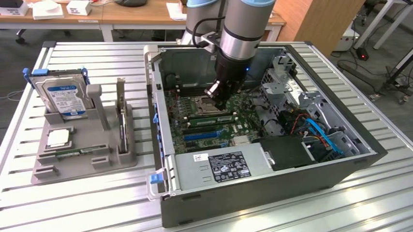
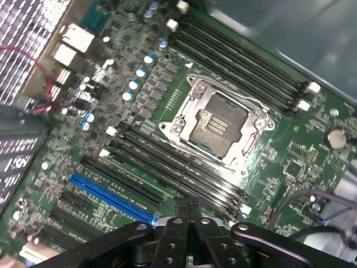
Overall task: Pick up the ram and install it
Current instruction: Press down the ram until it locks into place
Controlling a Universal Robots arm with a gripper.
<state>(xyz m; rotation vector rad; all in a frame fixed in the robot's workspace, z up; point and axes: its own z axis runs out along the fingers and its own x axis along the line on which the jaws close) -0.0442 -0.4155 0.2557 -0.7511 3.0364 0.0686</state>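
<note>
Now, the fingers (image 2: 181, 211) are pressed together with nothing between them; in the wrist view the two black tips meet over bare board. The gripper (image 2: 187, 205) hangs empty just above the bank of long black memory slots (image 2: 178, 173), at the end nearest the blue expansion slot (image 2: 111, 195). Beside those slots sits the open processor socket (image 2: 215, 125), its silver frame and gold contacts exposed, with a second bank of slots on its far side.

From the exterior view, the gripper (image 1: 219, 100) points down into the open computer case (image 1: 258, 193), tips close above the motherboard (image 1: 242, 104) and next to the socket. Above it the arm (image 1: 239, 38) drops nearly vertical from the top of the frame, wrist a touch tilted, cable looping along its side.

And the ram (image 1: 79, 153)? As far as I can judge, it is the narrow green strip lying flat in the grey holder (image 1: 129, 154) at the exterior view's left, well apart from the gripper, outside the case. The hard drive (image 1: 65, 96) stands upright in that same holder and the square processor chip (image 1: 58, 137) lies just behind the ram.

So by my reading the pick-up is not yet done and the install is all to do. One slot beside the socket already carries a stick.
</note>
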